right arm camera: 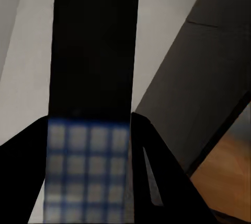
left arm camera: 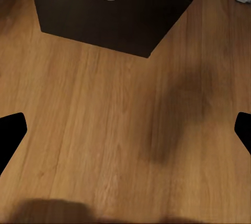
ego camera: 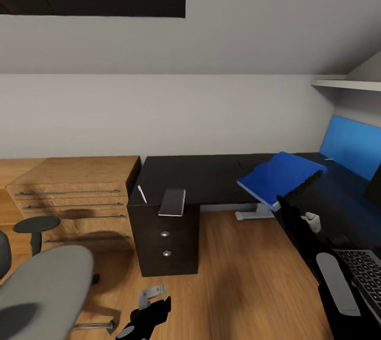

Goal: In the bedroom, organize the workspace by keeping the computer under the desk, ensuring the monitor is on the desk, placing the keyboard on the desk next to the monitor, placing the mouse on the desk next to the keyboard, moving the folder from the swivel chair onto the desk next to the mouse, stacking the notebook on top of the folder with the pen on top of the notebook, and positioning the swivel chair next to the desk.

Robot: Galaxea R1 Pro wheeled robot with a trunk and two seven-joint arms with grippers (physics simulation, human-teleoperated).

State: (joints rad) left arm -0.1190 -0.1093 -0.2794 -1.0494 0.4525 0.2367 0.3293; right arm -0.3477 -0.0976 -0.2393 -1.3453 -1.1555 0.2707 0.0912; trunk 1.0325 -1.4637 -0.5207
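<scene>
Two risks show: in the head view the folder hangs tilted over the desk edge and may slip; left wrist view, left gripper spread above floor; right wrist view, right gripper pinches the folder's spine.

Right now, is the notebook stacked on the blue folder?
No, the notebook lies on the desk by the pen, well apart from the folder.

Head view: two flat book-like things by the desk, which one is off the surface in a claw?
The blue folder, tilted, held up by the right claw. The grey notebook lies flat on the desk beside the pen.
</scene>
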